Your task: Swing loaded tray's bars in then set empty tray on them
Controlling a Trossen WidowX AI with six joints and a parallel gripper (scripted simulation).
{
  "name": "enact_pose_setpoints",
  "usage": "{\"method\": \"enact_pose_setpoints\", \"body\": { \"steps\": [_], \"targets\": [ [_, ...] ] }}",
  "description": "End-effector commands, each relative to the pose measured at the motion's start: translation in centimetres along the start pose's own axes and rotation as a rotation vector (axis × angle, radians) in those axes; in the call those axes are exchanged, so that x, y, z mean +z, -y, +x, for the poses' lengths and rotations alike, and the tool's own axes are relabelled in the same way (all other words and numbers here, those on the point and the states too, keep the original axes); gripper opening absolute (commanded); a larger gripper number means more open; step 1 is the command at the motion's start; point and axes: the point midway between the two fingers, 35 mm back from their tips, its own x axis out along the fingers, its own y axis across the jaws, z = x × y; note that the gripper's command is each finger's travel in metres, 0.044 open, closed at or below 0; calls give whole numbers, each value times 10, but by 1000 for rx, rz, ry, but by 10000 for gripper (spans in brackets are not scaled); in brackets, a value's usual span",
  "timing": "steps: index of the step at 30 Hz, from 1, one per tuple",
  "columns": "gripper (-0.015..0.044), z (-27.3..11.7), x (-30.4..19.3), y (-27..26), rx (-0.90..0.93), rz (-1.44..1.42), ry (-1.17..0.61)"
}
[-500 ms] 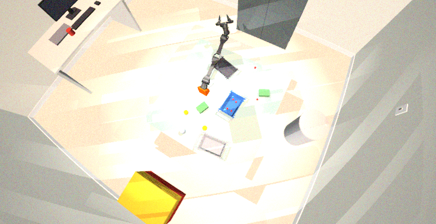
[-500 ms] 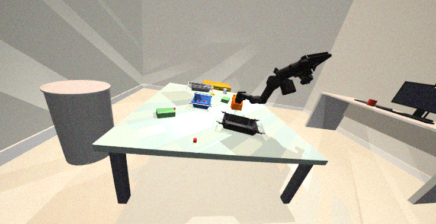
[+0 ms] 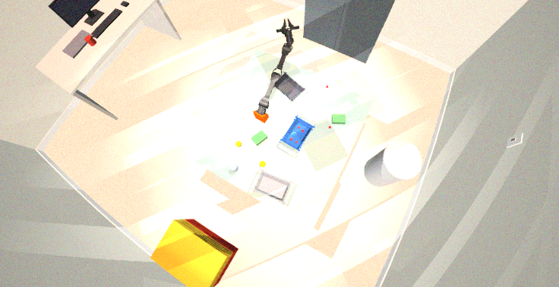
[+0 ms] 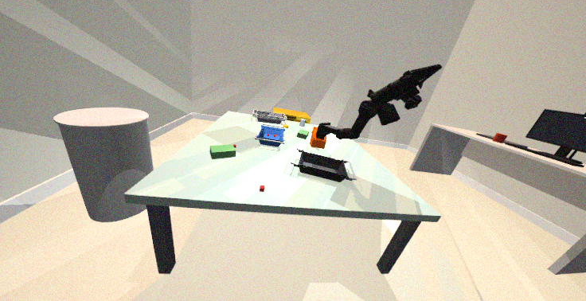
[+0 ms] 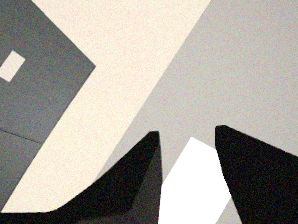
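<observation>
The blue tray (image 3: 294, 126) (image 4: 272, 130) stands mid-table with several small red blocks inside. Pale wire shapes at its two ends look like bars swung outward. A black tray (image 3: 289, 86) (image 4: 319, 173) looks empty and stands beside the arm, with wire bars out at its ends. A pale grey tray (image 3: 272, 186) (image 4: 269, 117) with wire bars stands farther off and also looks empty. My gripper (image 3: 287, 20) (image 4: 440, 66) (image 5: 187, 129) is raised high and away from all trays. Its fingers are partly apart, a narrow gap between them, with nothing in it.
An orange box (image 3: 260, 116) (image 4: 318, 138) is at the arm's foot. Green blocks (image 3: 259, 137) (image 3: 339, 118) (image 4: 222, 151) flank the blue tray. Two loose red cubes (image 3: 326, 86) (image 3: 329, 127), two yellow pieces (image 3: 238, 143) (image 3: 262, 163) and a small grey cylinder (image 3: 233, 168) (image 4: 302, 123) stand about.
</observation>
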Motion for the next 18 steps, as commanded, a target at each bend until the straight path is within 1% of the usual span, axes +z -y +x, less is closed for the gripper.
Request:
{"method": "enact_pose_setpoints", "body": {
  "steps": [1,5,9,18],
  "targets": [
    [90,2,-60,25,-21,-48,-163],
    [90,-6,-116,42,-24,-71,-334],
    [90,-23,-170,56,-18,-84,-510],
    [90,-86,-276,74,17,-91,-886]
  ]
}}
